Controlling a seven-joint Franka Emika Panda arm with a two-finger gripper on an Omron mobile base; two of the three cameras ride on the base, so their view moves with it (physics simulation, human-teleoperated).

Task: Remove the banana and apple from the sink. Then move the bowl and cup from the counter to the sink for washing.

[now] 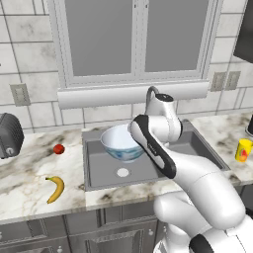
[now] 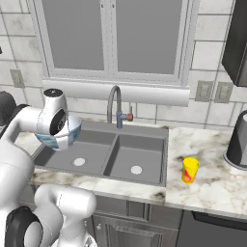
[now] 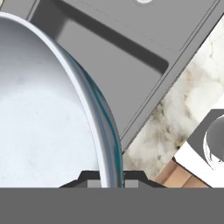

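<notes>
My gripper (image 3: 109,181) is shut on the rim of the bowl (image 1: 120,143), whose thin edge runs between the two fingertips in the hand view. The bowl, white inside and blue-grey outside (image 2: 73,131), hangs tilted above the left basin of the dark grey sink (image 1: 90,170). On the marble counter (image 1: 24,197) left of the sink lie the yellow banana (image 1: 56,188) and the small red apple (image 1: 59,149). The yellow cup (image 2: 189,170) stands upright on the counter right of the sink, also at the right edge of the left base view (image 1: 243,150).
A curved grey faucet (image 2: 116,108) rises behind the sink's divider. A dark rounded appliance (image 1: 7,136) sits at the far left of the counter, and another dark appliance (image 2: 239,140) at the far right. Both basins (image 2: 136,159) show white drains.
</notes>
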